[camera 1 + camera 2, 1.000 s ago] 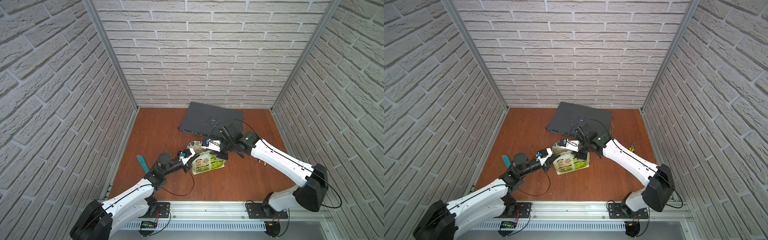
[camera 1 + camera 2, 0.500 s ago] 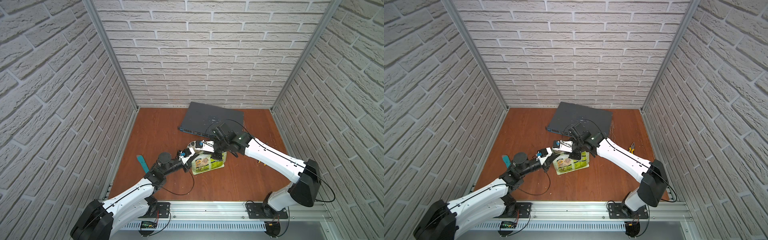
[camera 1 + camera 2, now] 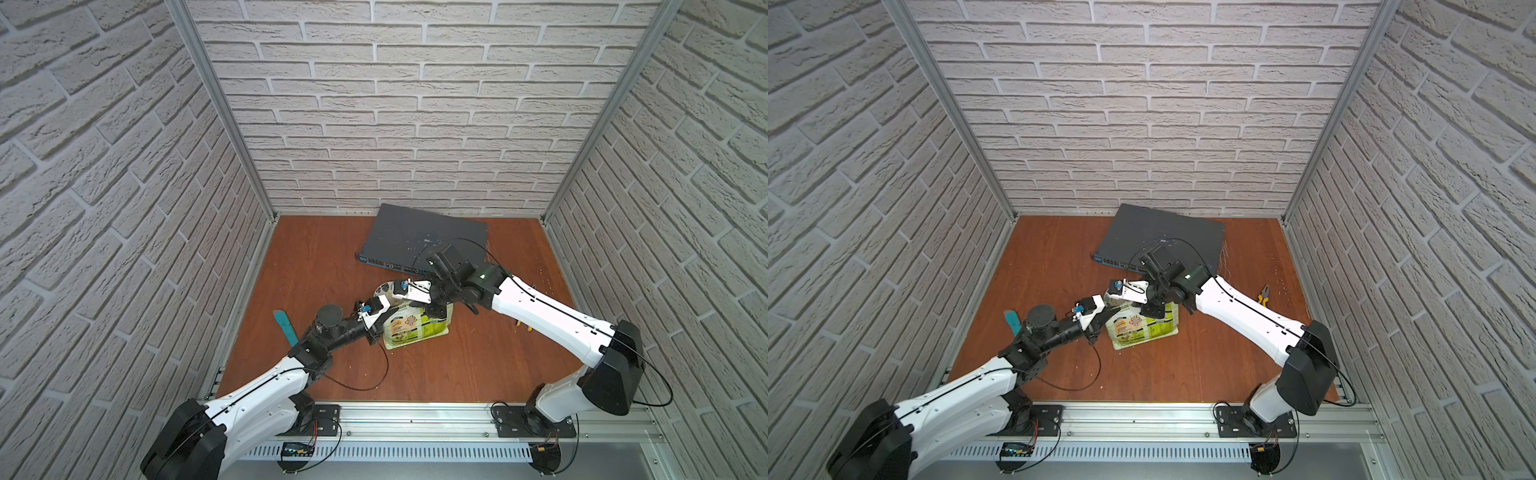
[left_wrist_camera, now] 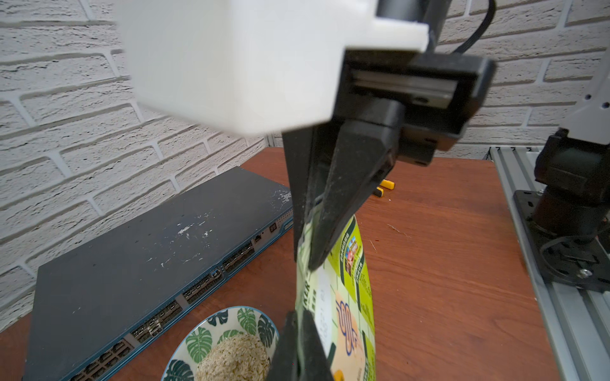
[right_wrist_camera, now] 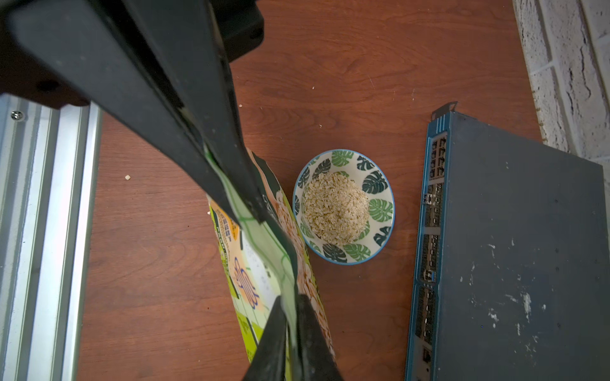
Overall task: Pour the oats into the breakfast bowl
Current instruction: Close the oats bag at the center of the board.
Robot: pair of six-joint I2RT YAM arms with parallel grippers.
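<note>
Left claw (image 5: 290, 310) and right claw (image 5: 251, 217) are each clamped on the pouch (image 3: 409, 330) top edge. Oats (image 5: 335, 207) lie heaped in the breakfast bowl (image 5: 379, 211), which stands on the table (image 5: 363, 49) between pouch and network switch (image 5: 511, 247).

A dark grey switch (image 3: 424, 237) lies flat on the wooden table (image 3: 328, 257), its back against the brick wall (image 3: 415, 145). Yellow-handled pliers (image 3: 1263, 294) lie right of the switch. A teal tool (image 3: 284, 326) lies well apart, front-left of the switch.
</note>
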